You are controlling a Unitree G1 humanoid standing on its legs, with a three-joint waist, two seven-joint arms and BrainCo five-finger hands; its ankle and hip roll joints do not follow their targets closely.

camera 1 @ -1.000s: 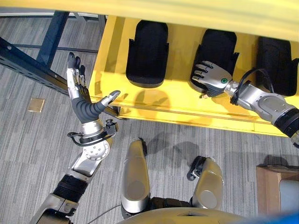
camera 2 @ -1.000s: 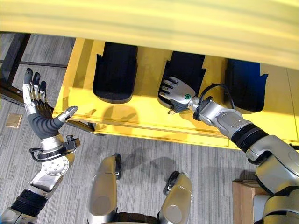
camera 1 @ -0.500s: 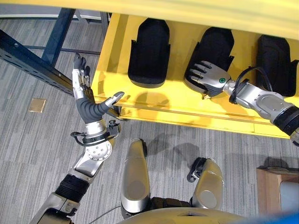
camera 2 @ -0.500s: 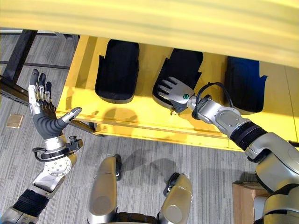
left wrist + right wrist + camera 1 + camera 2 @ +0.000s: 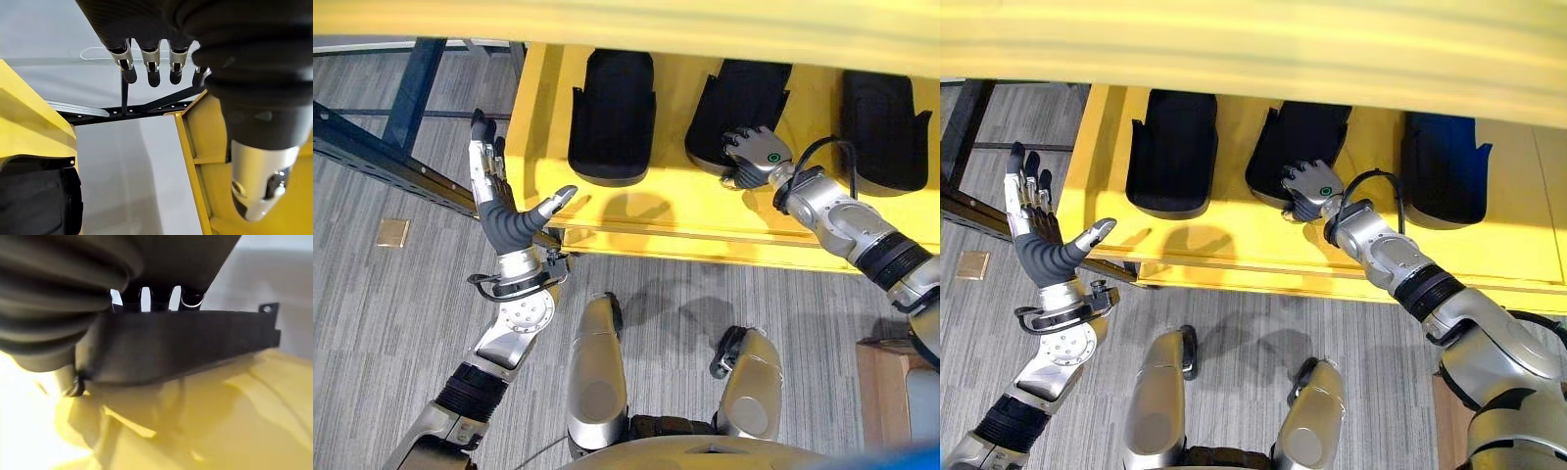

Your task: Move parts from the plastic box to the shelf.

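Three black moulded parts lie side by side on the yellow shelf (image 5: 666, 220): a left part (image 5: 612, 113), a middle part (image 5: 739, 103) and a right part (image 5: 886, 117). My right hand (image 5: 754, 162) is at the near end of the middle part, fingers curled over its edge. In the right wrist view the fingers hook over the top of that black part (image 5: 186, 347), with the thumb under it. My left hand (image 5: 504, 215) is raised beside the shelf's left front corner, open and holding nothing, fingers (image 5: 151, 63) straight.
An upper yellow shelf board (image 5: 656, 20) overhangs the parts. A dark blue rack beam (image 5: 372, 147) runs across the floor to the left of the shelf. A cardboard box (image 5: 891, 392) stands at the lower right. A small brown tile (image 5: 391, 232) lies on the grey floor.
My right hand's fingers, spread flat on the middle part before, have curled round its near end. That part sits deeper on the shelf and more slanted. The view has shifted a little.
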